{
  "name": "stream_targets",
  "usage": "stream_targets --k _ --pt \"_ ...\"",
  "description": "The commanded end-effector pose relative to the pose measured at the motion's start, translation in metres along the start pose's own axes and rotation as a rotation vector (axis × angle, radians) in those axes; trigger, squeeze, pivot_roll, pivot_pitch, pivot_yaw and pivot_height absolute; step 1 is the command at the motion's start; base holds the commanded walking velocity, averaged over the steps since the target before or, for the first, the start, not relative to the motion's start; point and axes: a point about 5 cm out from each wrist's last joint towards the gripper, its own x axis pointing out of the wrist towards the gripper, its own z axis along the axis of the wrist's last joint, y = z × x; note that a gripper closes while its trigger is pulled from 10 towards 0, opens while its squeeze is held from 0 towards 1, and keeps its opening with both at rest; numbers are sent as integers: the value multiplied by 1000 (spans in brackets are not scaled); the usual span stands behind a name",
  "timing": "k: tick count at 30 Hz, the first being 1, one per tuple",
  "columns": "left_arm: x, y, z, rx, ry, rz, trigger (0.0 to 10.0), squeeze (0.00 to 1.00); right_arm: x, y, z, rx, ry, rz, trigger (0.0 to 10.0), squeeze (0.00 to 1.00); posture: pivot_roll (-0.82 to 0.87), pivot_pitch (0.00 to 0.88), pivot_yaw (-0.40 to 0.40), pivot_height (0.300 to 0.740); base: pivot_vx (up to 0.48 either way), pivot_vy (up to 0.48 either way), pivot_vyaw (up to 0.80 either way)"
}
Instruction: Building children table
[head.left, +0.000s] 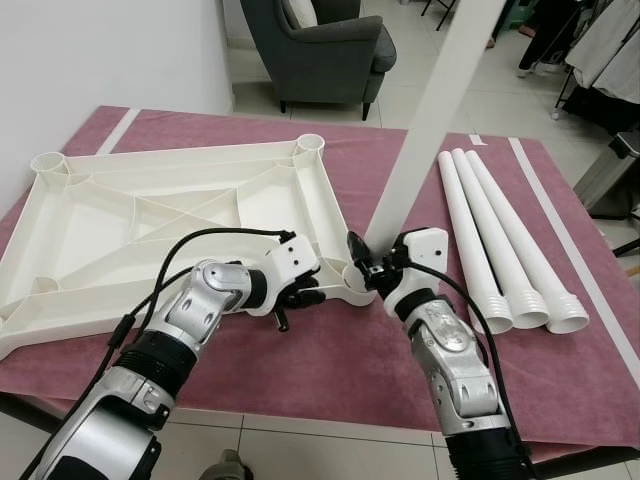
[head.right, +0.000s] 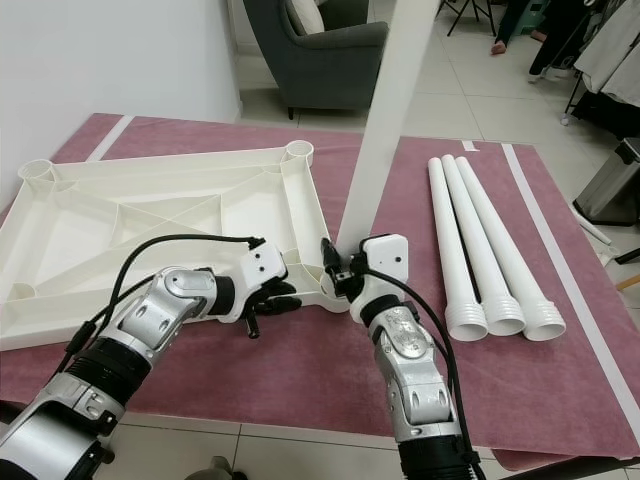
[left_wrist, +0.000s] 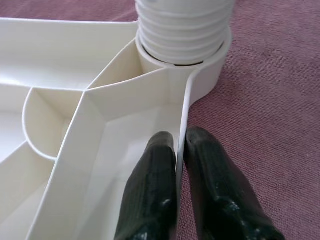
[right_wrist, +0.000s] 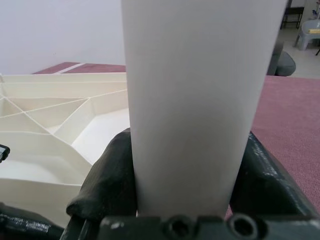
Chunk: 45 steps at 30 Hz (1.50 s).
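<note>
Right pincer (head.left: 362, 262): grips upright white leg (head.left: 425, 120) in corner socket (left_wrist: 210, 75).
Left pincer (left_wrist: 182, 185): clamps tabletop (head.left: 150, 225) rim beside socket.

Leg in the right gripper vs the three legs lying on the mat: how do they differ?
The held leg stands nearly upright, leaning slightly; the three loose legs lie flat, side by side on the mat.
The held leg's threaded end sits in the tabletop's corner socket; the loose legs' threaded ends are free.
The right gripper clamps the held leg; nothing touches the loose ones.
Shared: plain white tubes.
</note>
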Motion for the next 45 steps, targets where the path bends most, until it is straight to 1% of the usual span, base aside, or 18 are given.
stream_targets --k 1,4,9,12,14,16,19,22,24,26,31,34,38,39,40,42,44,45 --pt "1 1 -9 -23 27 72 0 0 -10 -11 -30 -6 154 -80 0 0 78 34 37 740 0 0 0" --pt "1 1 -11 -25 24 58 0 0 -10 -13 -36 -41 204 -161 0 0 80 36 33 740 0 0 0" --pt "0 -1 -13 -12 19 40 0 0 -10 -11 -39 -92 235 -228 0 0 78 35 31 740 0 0 0" --pt "0 -1 -13 -8 18 38 0 0 -10 -11 -39 -94 237 -238 0 0 78 35 31 740 0 0 0" --pt "0 -2 -14 3 18 37 0 0 -12 -12 -42 -94 250 -293 0 0 79 34 27 740 0 0 0" --pt "0 -2 -14 10 17 35 0 0 -13 -12 -43 -93 253 -314 0 0 79 34 27 740 0 0 0" --pt "-1 -3 -15 20 15 31 0 0 -18 -14 -46 -60 280 -445 0 0 79 33 26 740 0 0 0" --pt "-2 -3 -16 25 15 28 0 0 -23 -15 -47 -36 297 -541 0 0 78 31 25 740 0 0 0" --pt "-2 -3 -16 25 15 28 0 0 -23 -15 -47 -36 297 -541 0 0 78 31 25 740 0 0 0" --pt "-2 -3 -16 26 14 26 0 0 -25 -16 -47 -53 307 -592 0 0 76 30 25 740 0 0 0" --pt "-1 -3 -16 28 14 25 0 0 -28 -14 -48 -67 319 -620 0 0 75 29 24 740 0 0 0" --pt "-1 -2 -17 28 14 27 0 0 -25 -4 -46 -63 278 -548 0 0 75 31 24 740 0 0 0" --pt "-2 -2 -17 28 16 29 0 0 -22 0 -42 -65 248 -501 0 0 77 32 24 740 0 0 0" --pt "-2 -2 -18 28 16 29 0 0 -21 1 -42 -60 242 -485 3961 0 77 32 24 740 0 0 0" --pt "-2 -2 -18 28 16 30 0 0 -20 1 -42 -58 242 -479 6471 0 79 33 23 740 0 0 0" --pt "-2 -1 -18 28 16 30 0 0 -20 0 -43 -56 245 -480 6471 0 79 33 23 740 0 0 0" --pt "-2 -1 -18 28 16 30 0 0 -20 -1 -42 -57 243 -473 6706 0 80 35 24 740 0 0 0" --pt "-2 -1 -18 28 16 31 0 0 -20 -1 -42 -59 244 -468 10000 0 80 35 24 740 0 0 0"
